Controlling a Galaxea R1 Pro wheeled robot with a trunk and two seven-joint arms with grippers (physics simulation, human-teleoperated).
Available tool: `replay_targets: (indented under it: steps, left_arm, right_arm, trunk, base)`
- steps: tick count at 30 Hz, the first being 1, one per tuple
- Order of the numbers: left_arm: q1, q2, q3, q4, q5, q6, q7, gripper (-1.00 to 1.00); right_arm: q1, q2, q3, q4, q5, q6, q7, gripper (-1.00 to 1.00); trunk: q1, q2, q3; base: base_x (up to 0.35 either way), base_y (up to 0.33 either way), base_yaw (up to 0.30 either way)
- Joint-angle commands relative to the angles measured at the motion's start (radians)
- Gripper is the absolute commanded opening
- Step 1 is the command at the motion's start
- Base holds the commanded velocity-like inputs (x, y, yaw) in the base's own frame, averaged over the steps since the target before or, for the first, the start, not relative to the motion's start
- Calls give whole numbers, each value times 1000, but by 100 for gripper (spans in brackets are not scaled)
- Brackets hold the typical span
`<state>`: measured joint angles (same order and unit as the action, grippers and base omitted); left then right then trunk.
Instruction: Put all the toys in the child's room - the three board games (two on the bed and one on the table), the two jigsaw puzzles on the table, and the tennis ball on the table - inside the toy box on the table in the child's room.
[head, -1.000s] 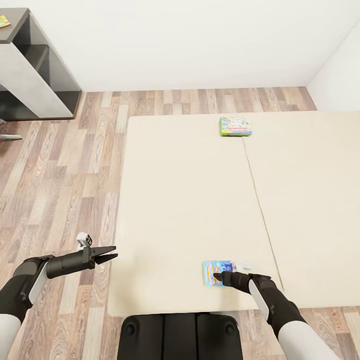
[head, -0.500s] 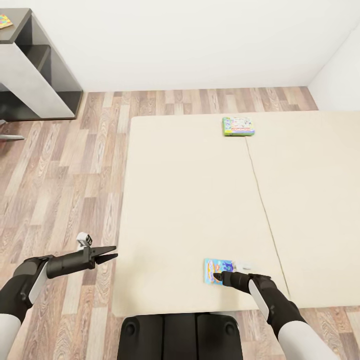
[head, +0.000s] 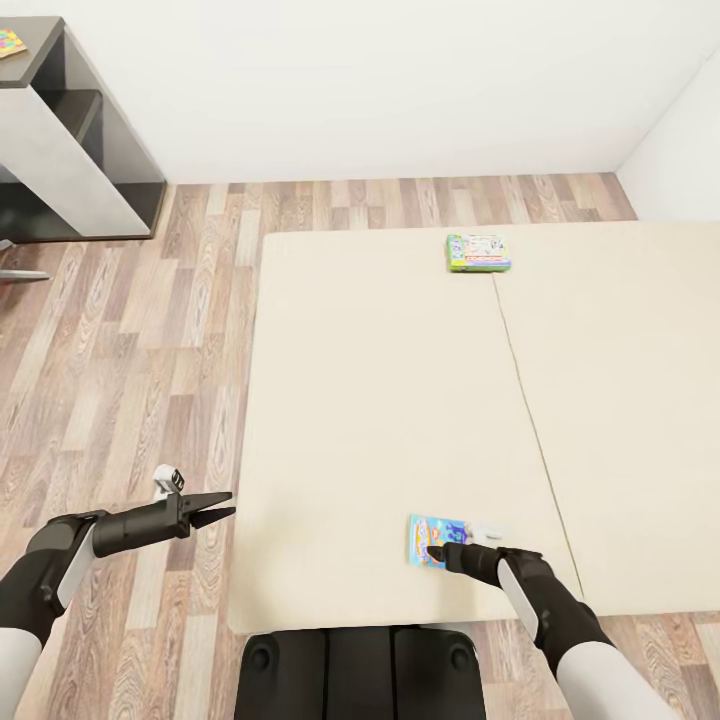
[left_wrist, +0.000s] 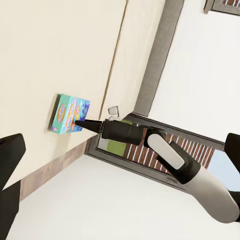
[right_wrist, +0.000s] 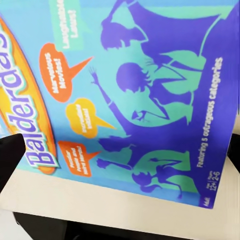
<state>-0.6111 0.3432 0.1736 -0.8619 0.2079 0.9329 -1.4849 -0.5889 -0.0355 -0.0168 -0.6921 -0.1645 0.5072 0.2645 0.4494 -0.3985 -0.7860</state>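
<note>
2 board games on bed (head: 380, 400): blue one (head: 436, 540) at right hand (head: 437, 551), grip state unclear; green one (head: 478, 253) far side. Left hand (head: 222, 515) released, over floor.

right gripper (left_wrist: 80, 122) at blue board game (left_wrist: 69, 114)

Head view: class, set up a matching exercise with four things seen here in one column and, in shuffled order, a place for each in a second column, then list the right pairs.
Things:
1. blue board game
2. green board game
3. left pincer
4. dark shelf unit

Places:
A. over the wood floor, beside the bed
B. against the wall, far left
C. near edge of the bed, at the right pincer
D. far edge of the bed

Pairs: 1-C, 2-D, 3-A, 4-B
</note>
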Motion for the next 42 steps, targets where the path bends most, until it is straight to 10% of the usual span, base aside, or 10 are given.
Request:
replay_targets:
  steps: [1, 42]
  left_arm:
    - [0, 0, 0, 0, 1, 11, -3, 100]
    - [0, -1, -2, 0, 1, 11, -3, 100]
  right_arm:
    - [0, -1, -2, -1, -6, 6, 2, 100]
    - [0, -16, -16, -6, -14, 4, 1, 100]
  trunk:
    - [1, -1, -1]
    - [1, -1, -1]
  base:
    - [0, 0, 0]
    - [0, 0, 0]
